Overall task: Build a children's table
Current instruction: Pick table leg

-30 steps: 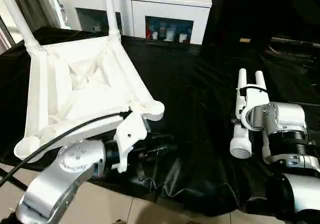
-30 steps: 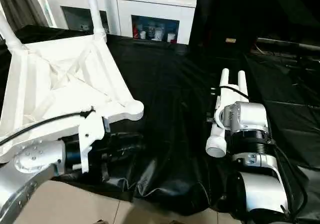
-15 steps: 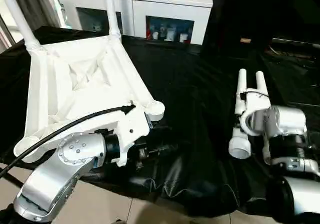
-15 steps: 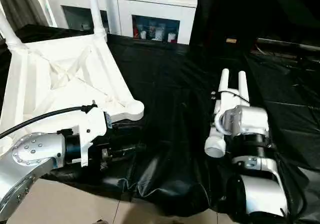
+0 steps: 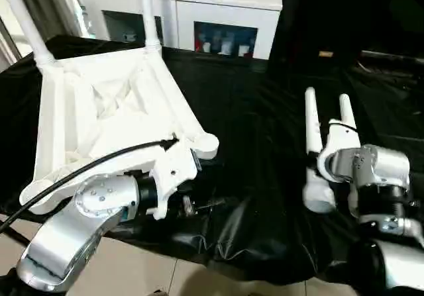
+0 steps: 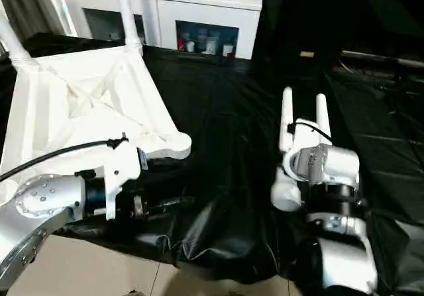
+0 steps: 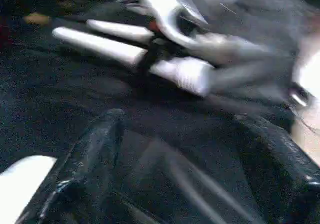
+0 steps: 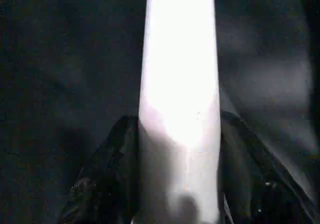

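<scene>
Down on the black cloth (image 5: 265,137), the right gripper (image 8: 180,204) clasps one white tapered leg (image 5: 310,120), a second leg (image 5: 346,110) lying just beside it. Opposite, the left gripper (image 7: 175,169) stands with fingers (image 7: 92,154) spread, empty, near the upturned ribbed tabletop (image 5: 99,110), whose two fitted legs (image 5: 147,11) rise before a white cabinet (image 5: 218,11).

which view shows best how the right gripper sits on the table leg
The right wrist view: the leg runs straight up between the two black fingers, one on each side. The head views show the right gripper from above, largely hidden behind its wrist. The left wrist view shows it blurred, far across the black cloth.
</scene>
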Available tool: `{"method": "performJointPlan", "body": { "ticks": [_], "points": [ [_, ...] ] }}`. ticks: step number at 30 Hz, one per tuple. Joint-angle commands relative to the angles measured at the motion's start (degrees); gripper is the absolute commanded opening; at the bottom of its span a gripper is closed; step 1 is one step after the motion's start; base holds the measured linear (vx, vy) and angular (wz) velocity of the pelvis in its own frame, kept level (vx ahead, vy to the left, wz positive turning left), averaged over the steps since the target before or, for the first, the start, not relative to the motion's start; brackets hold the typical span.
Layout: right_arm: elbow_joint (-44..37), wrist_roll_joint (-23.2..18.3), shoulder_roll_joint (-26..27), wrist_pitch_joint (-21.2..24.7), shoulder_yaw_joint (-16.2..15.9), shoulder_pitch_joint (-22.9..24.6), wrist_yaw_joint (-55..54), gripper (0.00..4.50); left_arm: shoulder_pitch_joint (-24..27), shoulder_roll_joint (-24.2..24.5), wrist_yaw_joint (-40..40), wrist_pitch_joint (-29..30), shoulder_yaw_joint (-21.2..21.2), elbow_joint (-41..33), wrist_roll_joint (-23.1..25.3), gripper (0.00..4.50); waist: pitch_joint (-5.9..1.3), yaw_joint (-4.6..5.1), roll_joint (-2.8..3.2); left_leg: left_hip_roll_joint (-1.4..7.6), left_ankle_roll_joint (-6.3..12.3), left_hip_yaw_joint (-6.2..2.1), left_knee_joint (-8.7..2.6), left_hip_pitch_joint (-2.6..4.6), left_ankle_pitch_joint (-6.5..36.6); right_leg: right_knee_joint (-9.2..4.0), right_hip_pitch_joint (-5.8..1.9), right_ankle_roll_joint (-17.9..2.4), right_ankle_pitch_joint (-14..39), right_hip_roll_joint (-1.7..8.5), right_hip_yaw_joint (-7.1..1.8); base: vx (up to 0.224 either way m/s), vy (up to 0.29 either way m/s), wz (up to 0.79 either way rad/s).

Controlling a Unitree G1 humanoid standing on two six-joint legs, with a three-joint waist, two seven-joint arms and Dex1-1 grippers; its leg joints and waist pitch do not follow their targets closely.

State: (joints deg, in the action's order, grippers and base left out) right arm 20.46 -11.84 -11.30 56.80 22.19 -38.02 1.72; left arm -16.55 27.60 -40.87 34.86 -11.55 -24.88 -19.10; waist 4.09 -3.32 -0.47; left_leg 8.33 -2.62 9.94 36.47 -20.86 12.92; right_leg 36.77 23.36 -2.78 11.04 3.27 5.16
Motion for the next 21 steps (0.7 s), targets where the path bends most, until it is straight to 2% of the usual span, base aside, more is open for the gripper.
{"method": "performJointPlan", "body": {
  "ticks": [1, 2, 3, 4, 5, 6, 7, 8, 9, 10, 11, 14, 15, 17, 20, 21],
  "points": [
    [-6.37, -1.44, -1.17, -3.83, -2.64, -0.24, 4.14, 1.83, -2.27, -2.67, 4.81, 1.09, 4.29, 3.36, -1.1, 4.14, -4.29, -0.09, 0.24, 3.99, -0.95, -1.6, -4.38, 0.15, 4.22, -5.08, -3.94, -7.46, 11.39, 5.27, -4.17, 0.0, 0.0, 0.0],
    [-8.34, -2.11, -1.33, -3.7, -3.8, 0.3, 6.2, 1.83, -3.54, -4.92, 6.73, 1.01, 6.12, 4.86, -2.35, 4.35, -4.17, -0.23, 0.26, 3.66, 0.22, -1.52, -4.14, -0.21, 3.27, -5.47, -4.27, -7.36, 12.13, 5.3, -4.11, 0.0, 0.0, 0.0],
    [-10.7, -3.96, -1.02, -3.21, -4.03, 0.82, 8.72, 1.83, -5.27, -7.48, 9.09, 1.47, 8.06, 6.54, -3.79, 4.44, -4.25, -0.35, 0.29, 3.77, 0.52, -1.55, -4.13, -0.11, 3.1, -5.46, -4.22, -7.35, 12.49, 5.38, -4.15, 0.0, 0.0, 0.0],
    [-12.91, -6.65, -0.3, -2.58, -3.68, 1.3, 11.57, 1.83, -6.88, -9.83, 10.98, 2.38, 9.87, 7.83, -5.76, 4.48, -4.34, -0.53, 0.63, 3.86, 1.12, -1.59, -4.09, -0.06, 2.97, -5.46, -4.17, -7.48, 12.87, 5.39, -4.02, 0.0, 0.0, 0.0],
    [-13.31, -7.19, -0.16, -2.43, -3.6, 1.42, 12.14, 1.83, -7.18, -10.29, 11.32, 2.57, 10.22, 8.03, -6.24, 4.49, -4.31, -0.49, 0.5, 3.91, 1.47, -1.6, -4.13, -0.17, 2.91, -5.59, -4.24, -7.49, 12.88, 5.39, -3.96, 0.0, 0.0, 0.0],
    [-14.94, -9.43, 0.41, -1.82, -3.28, 1.91, 14.47, 1.83, -8.39, -12.18, 12.74, 3.36, 11.66, 8.86, -8.22, 4.5, -4.32, -0.39, 0.36, 3.87, 1.94, -1.67, -4.15, -0.46, 3.05, -5.49, -4.31, -7.58, 12.67, 5.26, -3.81, 0.0, 0.0, 0.0],
    [-16.79, -11.56, 0.74, -1.46, -3.46, 2.65, 17.17, 1.83, -9.94, -14.57, 14.55, 4.42, 13.47, 9.85, -11.06, 4.5, -4.44, -0.6, 0.38, 4.0, 2.1, -1.66, -4.08, -0.23, 3.38, -5.54, -4.22, -7.77, 12.6, 5.45, -3.82, 0.0, 0.0, 0.0],
    [-19.14, -14.54, 1.24, -1.25, -3.58, 3.91, 20.54, 1.83, -12.02, -17.58, 16.44, 5.77, 15.67, 11.15, -15.84, 4.5, -4.52, -0.74, 0.17, 4.16, 2.67, -1.72, -4.09, -0.17, 2.98, -5.62, -4.14, -8.17, 12.17, 5.47, -3.77, 0.0, 0.0, 0.0],
    [-21.17, -17.11, 1.64, -1.46, -3.79, 4.99, 23.59, 1.83, -14.07, -20.12, 18.18, 6.96, 17.52, 12.54, -20.17, 4.5, -4.67, -1.14, 0.25, 3.86, 3.03, -1.45, -3.69, -0.36, 2.53, -5.53, -4.31, -9.08, 11.56, 5.6, -3.67, 0.0, 0.0, 0.0],
    [-22.86, -19.25, 1.88, -2.15, -4.17, 6.05, 26.0, 1.82, -15.87, -22.28, 19.28, 8.04, 19.13, 13.68, -23.03, 4.5, -4.69, -1.32, 0.31, 4.07, 3.47, -1.5, -3.72, -0.1, 2.83, -5.78, -4.06, -9.45, 11.42, 5.67, -3.7, 0.0, 0.0, 0.0],
    [-24.13, -20.59, 1.89, -2.56, -4.72, 6.8, 27.6, 1.82, -17.32, -23.99, 20.06, 9.11, 20.52, 14.61, -25.08, 4.5, -4.8, -1.67, 0.32, 4.37, 4.1, -1.78, -3.86, -0.18, 1.83, -5.49, -4.16, -10.1, 10.13, 5.66, -3.49, 0.0, 0.0, 0.0],
    [-26.6, -22.83, 1.99, -2.88, -5.66, 7.65, 30.39, 1.82, -20.25, -26.38, 21.23, 10.28, 22.58, 16.76, -27.35, 4.5, -4.72, -2.04, 0.08, 4.59, 4.66, -1.88, -4.02, -0.23, 0.73, -5.39, -4.06, -9.37, 9.55, 5.66, -3.44, 0.0, 0.0, 0.0],
    [-27.57, -23.45, 1.95, -3.13, -6.1, 7.9, 31.6, 1.82, -21.28, -27.01, 21.86, 10.61, 23.25, 17.7, -27.95, 4.5, -4.68, -2.2, 0.13, 4.4, 4.64, -1.69, -3.99, -0.11, 1.0, -5.71, -3.96, -8.51, 10.75, 5.58, -3.44, 0.0, 0.0, 0.0],
    [-28.88, -24.14, 1.85, -3.33, -6.62, 8.27, 32.92, 1.82, -22.6, -27.52, 22.72, 11.21, 23.85, 18.93, -27.74, 4.5, -4.68, -2.34, 0.08, 4.38, 4.5, -1.83, -4.07, -0.21, 0.77, -5.83, -4.1, -7.26, 11.76, 5.62, -3.41, 0.0, 0.0, 0.0],
    [-31.16, -26.11, 1.33, -3.49, -7.74, 9.32, 35.41, 1.82, -23.68, -27.3, 24.34, 12.68, 23.37, 20.56, -27.73, 4.5, -4.67, -2.46, 0.03, 4.43, 4.27, -1.91, -4.14, -0.3, 0.2, -5.89, -4.06, -6.28, 12.12, 5.68, -3.41, 0.0, 0.0, 0.0],
    [-31.67, -26.6, 1.09, -3.7, -8.11, 9.6, 36.01, 1.82, -23.8, -27.19, 24.78, 12.87, 23.2, 20.88, -27.72, 4.5, -4.73, -2.62, 0.2, 4.4, 4.2, -1.91, -4.09, -0.26, 0.01, -5.92, -4.02, -6.01, 12.16, 5.7, -3.41, 0.0, 0.0, 0.0]
  ]
}}
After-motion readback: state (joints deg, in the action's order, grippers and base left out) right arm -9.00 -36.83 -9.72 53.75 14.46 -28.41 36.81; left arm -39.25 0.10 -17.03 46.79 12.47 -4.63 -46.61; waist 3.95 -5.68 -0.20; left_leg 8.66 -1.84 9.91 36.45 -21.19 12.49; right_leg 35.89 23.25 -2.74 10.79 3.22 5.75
